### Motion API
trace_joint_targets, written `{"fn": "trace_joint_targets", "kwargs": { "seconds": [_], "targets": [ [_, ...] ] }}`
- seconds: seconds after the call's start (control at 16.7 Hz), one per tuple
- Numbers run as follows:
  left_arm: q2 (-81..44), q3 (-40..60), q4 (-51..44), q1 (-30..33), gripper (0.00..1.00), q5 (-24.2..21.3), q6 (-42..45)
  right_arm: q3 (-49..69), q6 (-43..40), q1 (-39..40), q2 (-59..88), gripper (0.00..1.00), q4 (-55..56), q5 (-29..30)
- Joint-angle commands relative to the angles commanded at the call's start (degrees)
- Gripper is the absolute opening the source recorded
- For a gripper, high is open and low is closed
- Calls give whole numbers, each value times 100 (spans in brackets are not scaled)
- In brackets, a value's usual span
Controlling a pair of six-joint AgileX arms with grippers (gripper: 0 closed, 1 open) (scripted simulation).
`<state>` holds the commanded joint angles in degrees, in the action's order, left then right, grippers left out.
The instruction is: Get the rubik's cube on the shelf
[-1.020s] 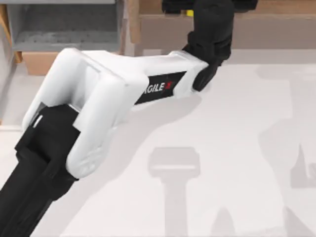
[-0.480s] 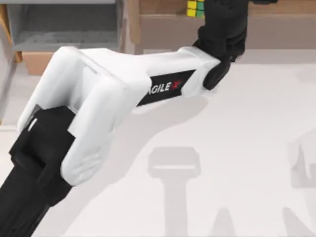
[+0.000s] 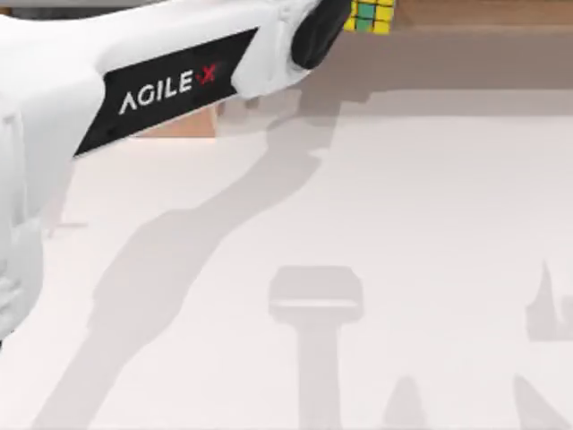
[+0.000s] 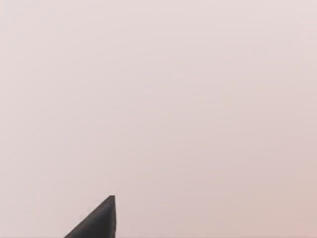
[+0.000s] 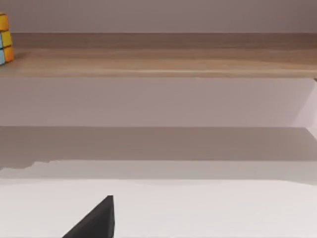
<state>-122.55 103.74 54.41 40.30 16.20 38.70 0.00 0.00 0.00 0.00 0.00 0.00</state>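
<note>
Yellow squares dominate the rubik's cube (image 3: 371, 15), with a few green and teal ones among them, all divided by dark grid lines. In the top view the cube is seen on the shelf (image 3: 483, 12) at the far edge of the scene, a little right of centre, partly cut by the frame. In the right wrist view an edge of the cube (image 5: 4, 38) shows orange, yellow and teal squares, and it is seen resting on the plank.

Light-brown wood grain is noted on the shelf top (image 5: 168, 54); its front face is grey-brown. Below the plank a pale wall and a band of shadow are seen.

The bench (image 3: 430, 206) is pale, almost white, with soft grey shadows cast across it.

The left arm (image 3: 161, 81), white with a black lettered panel, is stretched across the far left toward the cube. Whether the left gripper is open or closed cannot be told. Whether the right gripper is open or closed cannot be told either.
</note>
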Motion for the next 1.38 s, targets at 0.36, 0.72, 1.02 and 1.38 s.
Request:
{"fn": "trace_joint_targets", "kwargs": {
  "seconds": [0.36,0.72,1.02,1.38],
  "targets": [
    [1556,-1782,960,-2239,100,-2196,2651,0,0,0,0,100,0,0],
    [2275,-4098,2243,-4996,100,-4512,4511,0,0,0,0,100,0,0],
    [2067,-5964,3103,-6993,100,-5747,5188,0,0,0,0,100,0,0],
    [1178,-7574,3438,-8163,100,-6038,5284,0,0,0,0,100,0,0]
  ]
}}
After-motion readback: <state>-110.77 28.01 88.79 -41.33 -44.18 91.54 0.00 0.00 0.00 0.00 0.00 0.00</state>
